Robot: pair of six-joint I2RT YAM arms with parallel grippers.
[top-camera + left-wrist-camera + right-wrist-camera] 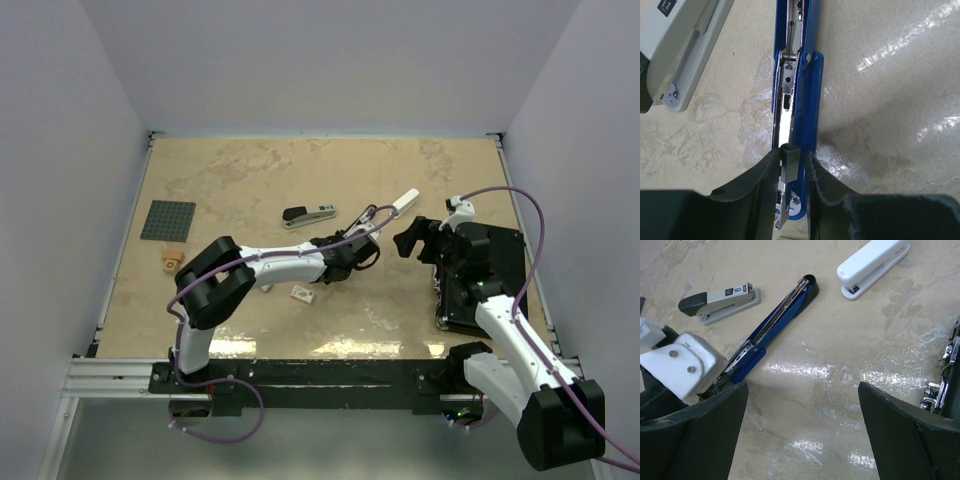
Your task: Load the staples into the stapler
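A blue stapler [362,225] lies opened flat mid-table, its metal channel facing up [790,75]; it also shows in the right wrist view [775,322]. My left gripper [792,172] is nearly closed at the stapler's front end, with a small grey strip of staples [791,161] standing between its fingers over the channel. The tiny whitish staples box [302,294] lies on the table beside my left arm. My right gripper [802,432] is open and empty, hovering just right of the blue stapler [420,240].
A white stapler [405,200] lies beyond the blue one. A grey-and-black stapler [308,214] lies to the left. A black tray [495,280] holds metal parts at the right. A grey baseplate [168,220] and a small wooden piece [173,260] sit far left.
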